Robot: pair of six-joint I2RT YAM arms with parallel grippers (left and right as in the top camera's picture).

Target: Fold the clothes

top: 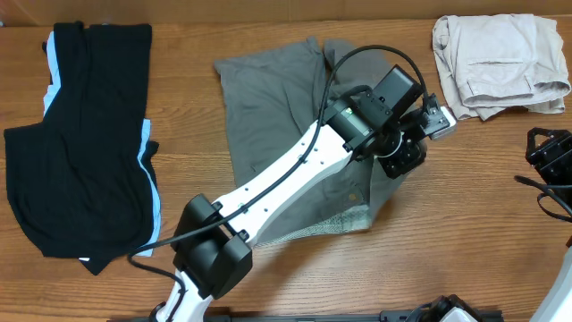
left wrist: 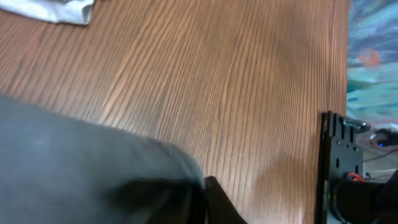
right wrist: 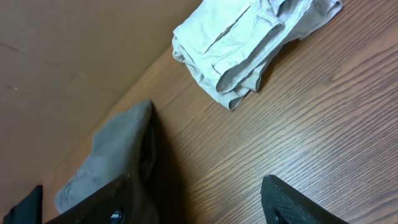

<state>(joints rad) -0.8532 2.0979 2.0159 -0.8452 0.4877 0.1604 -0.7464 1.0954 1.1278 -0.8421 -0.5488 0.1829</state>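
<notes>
Three garments: grey shorts [top: 268,107] centre, black garment [top: 89,134] left, beige shorts [top: 500,63] far right. I can't tell the left gripper [top: 404,159]'s hold; the right gripper [right wrist: 205,202] gapes empty.

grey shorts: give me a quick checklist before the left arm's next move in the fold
1. Grey shorts lie apart from the black garment and the beige shorts: ok.
2. Left tool is over the grey shorts' right edge: ok.
3. Left tool has a grip on the cloth: cannot tell. The wrist view shows grey fabric beside one finger, but not how the jaws stand.
4. Right tool is open, with bare table between its fingers: ok.
5. Fold is finished: not ok. The grey shorts lie mostly spread out.
</notes>
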